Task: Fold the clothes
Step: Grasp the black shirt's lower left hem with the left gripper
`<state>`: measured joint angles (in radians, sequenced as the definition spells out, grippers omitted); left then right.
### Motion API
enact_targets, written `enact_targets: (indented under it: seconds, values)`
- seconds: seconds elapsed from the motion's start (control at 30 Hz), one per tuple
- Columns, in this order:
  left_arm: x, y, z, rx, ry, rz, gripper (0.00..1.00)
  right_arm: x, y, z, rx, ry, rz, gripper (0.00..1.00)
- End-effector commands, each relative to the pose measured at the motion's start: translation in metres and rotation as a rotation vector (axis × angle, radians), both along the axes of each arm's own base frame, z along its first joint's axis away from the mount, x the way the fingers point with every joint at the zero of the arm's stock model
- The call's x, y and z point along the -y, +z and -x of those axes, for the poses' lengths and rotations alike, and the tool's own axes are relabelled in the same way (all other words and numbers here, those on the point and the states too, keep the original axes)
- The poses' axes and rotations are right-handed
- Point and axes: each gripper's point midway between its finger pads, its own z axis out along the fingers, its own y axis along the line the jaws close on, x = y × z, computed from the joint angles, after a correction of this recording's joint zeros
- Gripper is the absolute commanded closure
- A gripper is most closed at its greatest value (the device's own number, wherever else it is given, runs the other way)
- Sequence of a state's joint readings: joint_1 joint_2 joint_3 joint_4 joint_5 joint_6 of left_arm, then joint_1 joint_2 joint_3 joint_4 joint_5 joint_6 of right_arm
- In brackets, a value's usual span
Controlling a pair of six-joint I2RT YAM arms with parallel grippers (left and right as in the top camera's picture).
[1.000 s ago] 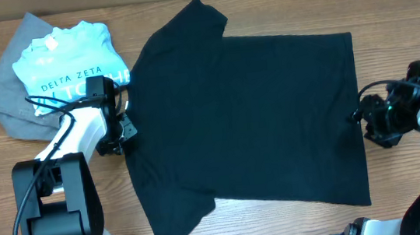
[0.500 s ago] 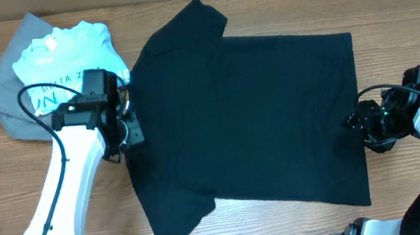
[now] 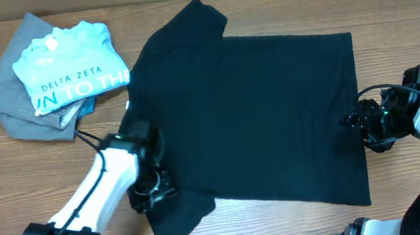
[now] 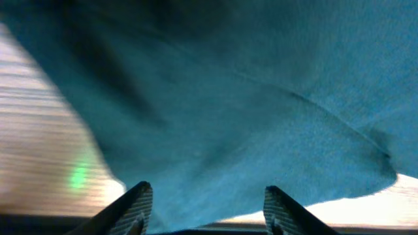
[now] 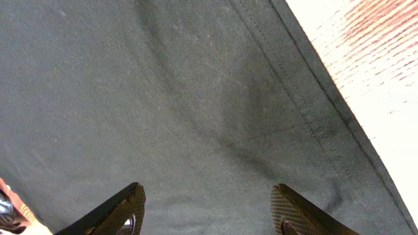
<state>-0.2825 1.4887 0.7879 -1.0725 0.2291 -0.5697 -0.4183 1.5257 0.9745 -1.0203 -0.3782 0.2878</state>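
black tee (image 3: 249, 121) flat on table (image 3: 386, 5), long axis L-R, collar L, hem R | L gripper (image 3: 155, 192) fingers apart, empty, over near sleeve | R gripper (image 3: 350, 121) fingers apart, empty, at hem edge

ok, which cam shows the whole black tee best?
Overhead: the black tee lies spread flat, whole garment in frame. Left wrist: blurred bluish fabric close up. Right wrist: a patch with the stitched hem, table beyond.

The black T-shirt (image 4: 228, 98) is blurred in the left wrist view.
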Motion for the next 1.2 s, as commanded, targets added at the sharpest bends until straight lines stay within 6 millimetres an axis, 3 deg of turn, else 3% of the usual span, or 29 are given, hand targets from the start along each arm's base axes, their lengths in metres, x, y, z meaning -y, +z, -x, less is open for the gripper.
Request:
enact_targets:
  seconds: [0.0,0.13,0.2,0.27,0.33,0.4,0.6,0.87,0.97,1.17]
  values:
    - [0.013,-0.014,0.015,-0.026,0.032,0.003,0.39,-0.001,0.005,-0.003,0.027,0.004,0.003,0.34]
    - [0.015,-0.031,0.024,-0.020,0.037,-0.002,0.36,-0.001,0.005,-0.003,0.027,0.004,0.003,0.34]
    - [0.012,-0.039,0.032,-0.030,0.041,0.000,0.41,-0.001,0.005,-0.003,0.029,0.004,0.004,0.34]
    - [0.012,-0.040,0.033,-0.030,0.044,0.000,0.57,-0.001,0.005,-0.004,0.030,0.004,0.005,0.34]
    - [0.016,-0.039,0.030,-0.019,0.029,0.022,0.85,0.000,0.005,-0.004,0.031,0.004,0.005,0.34]
    - [0.019,-0.036,0.025,-0.008,0.026,0.038,0.96,0.001,0.005,-0.004,0.032,0.003,0.011,0.34]
    - [0.030,-0.006,-0.004,0.046,-0.018,0.062,0.96,0.014,0.002,0.001,-0.002,-0.048,0.050,0.34]
    - [0.010,0.042,-0.052,0.188,-0.081,-0.106,0.95,0.036,0.000,0.034,-0.113,-0.188,0.012,0.34]
    - [0.008,0.047,-0.060,0.218,-0.082,-0.128,0.94,0.042,-0.005,0.052,-0.180,-0.218,0.025,0.30]
    - [0.007,0.047,-0.062,0.229,-0.082,-0.131,0.94,0.026,-0.026,0.080,-0.279,-0.253,-0.028,0.32]
